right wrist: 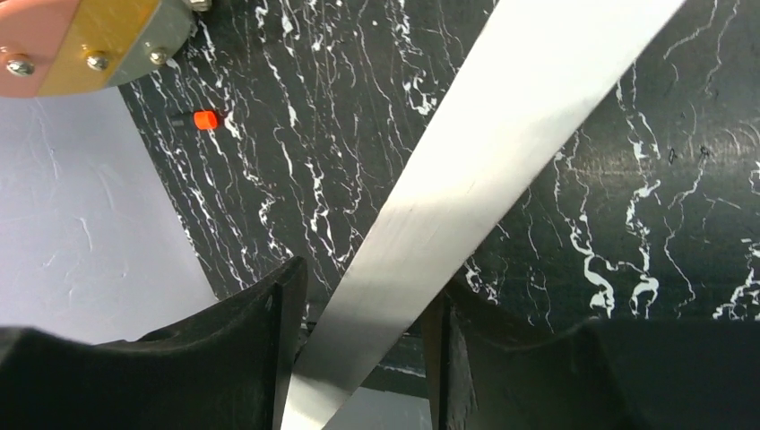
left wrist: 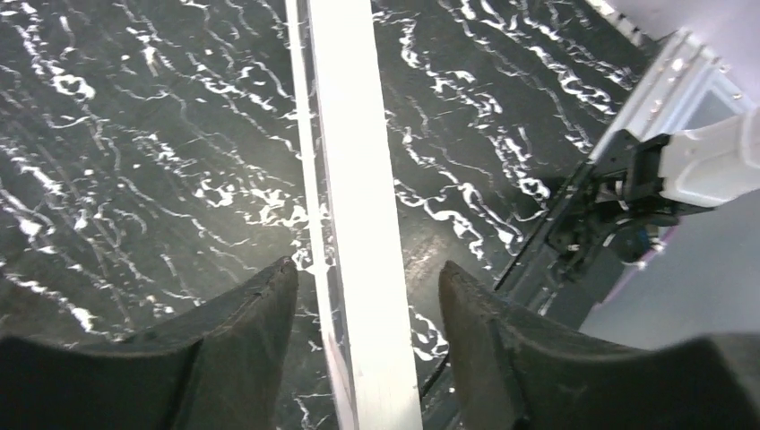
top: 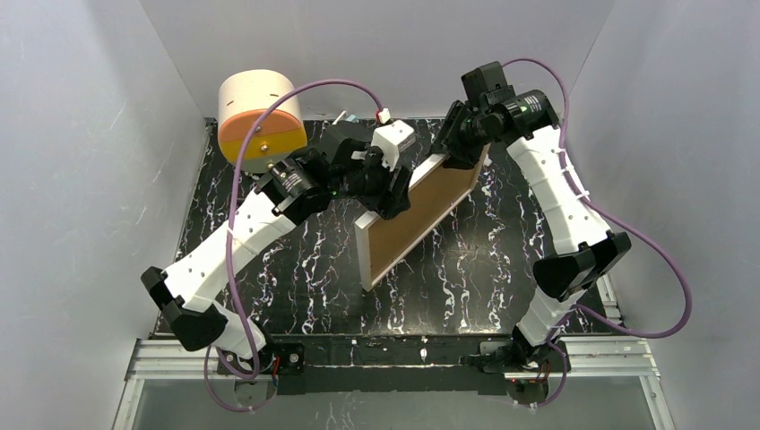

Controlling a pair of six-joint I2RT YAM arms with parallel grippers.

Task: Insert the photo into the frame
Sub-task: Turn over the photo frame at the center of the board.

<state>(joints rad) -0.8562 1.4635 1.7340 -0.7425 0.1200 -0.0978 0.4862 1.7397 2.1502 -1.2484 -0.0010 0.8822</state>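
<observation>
at the near edge, the arm bases are bolted to a metal rail [top: 403, 358], and the whole of each base is seen above the lower border of the top view. purple cables [top: 235, 206] are looped beside both arms.

past the rail, a black table [top: 466, 287] veined with white is seen. the frame [top: 421, 210] is held on edge above its middle, slanted from near left to far right, with its brown backing board [top: 430, 202] turned toward the top camera and its glass face turned away. whether a print lies inside cannot be told, nor whether the near corner touches the table.

the left gripper [top: 387, 193] is set over the frame's upper long edge. its fingers [left wrist: 255, 340] are spread, and a gap is left between each one and the pale rim. from above, these fingers are seen at the rim.

farther on, the right gripper [top: 462, 152] is placed at the frame's far end. the rim is crossed slantwise between its fingers [right wrist: 260, 358] and seems to be pinched by both, though the contact is lost in shadow.

a small red piece [right wrist: 206, 119], too small to identify, lies on the far left of the table. a cream drum [top: 260, 121] with an orange and yellow face is seen in the far left corner. the table is enclosed by plain grey walls [top: 81, 179].
</observation>
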